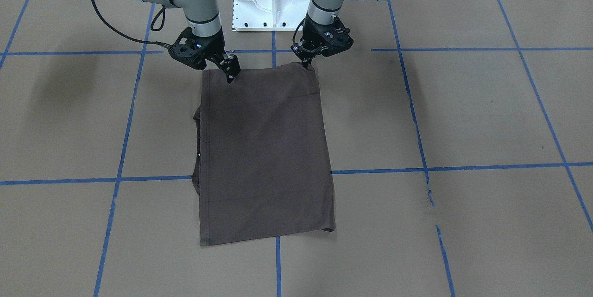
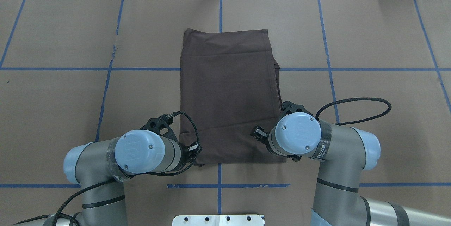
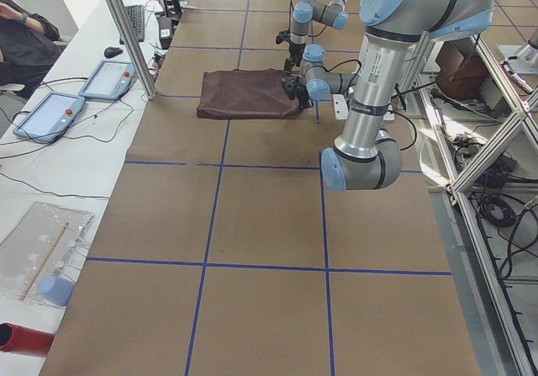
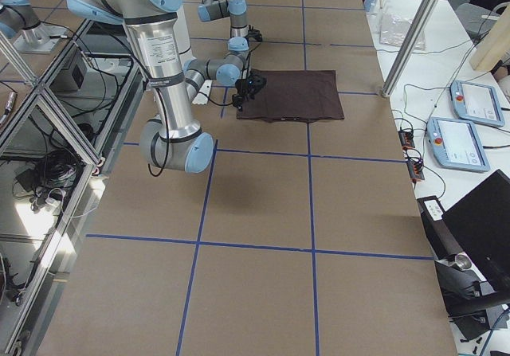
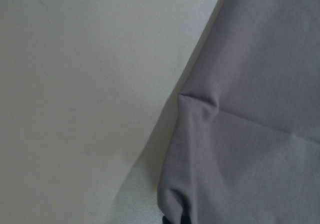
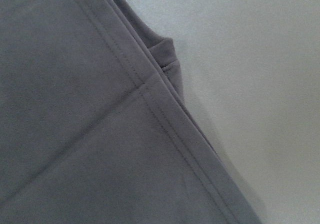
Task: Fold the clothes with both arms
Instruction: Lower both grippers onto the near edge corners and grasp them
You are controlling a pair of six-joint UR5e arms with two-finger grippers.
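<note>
In the overhead view, the dark brown-grey T-shirt (image 2: 229,95) is being shown folded into a tall rectangle, lying flat at the middle of the paper-covered table (image 2: 370,25). Its long sides are running from 12 to 6 o'clock. Along its 3 o'clock side, a narrow strip of tucked-under layers (image 2: 277,69) is being left exposed just past the folded edge. A stitched hem is being shown running diagonally across the fabric in the right wrist view.

The left gripper (image 1: 307,62) is being kept at the shirt's 7 o'clock corner in overhead terms, with its fingers closed together on that corner. In the left wrist view, the cloth is being drawn into a small pucker toward a dark fingertip (image 5: 172,219). The right gripper (image 1: 230,74) is being held at the shirt's near edge, toward its 5 o'clock corner. Its fingers are wide open at the fabric, and no cloth is held between them.

Blue tape lines (image 1: 463,49) are being shown crossing the table in a grid. The white pedestal (image 1: 272,0) is standing at 6 o'clock from the shirt, near it.
</note>
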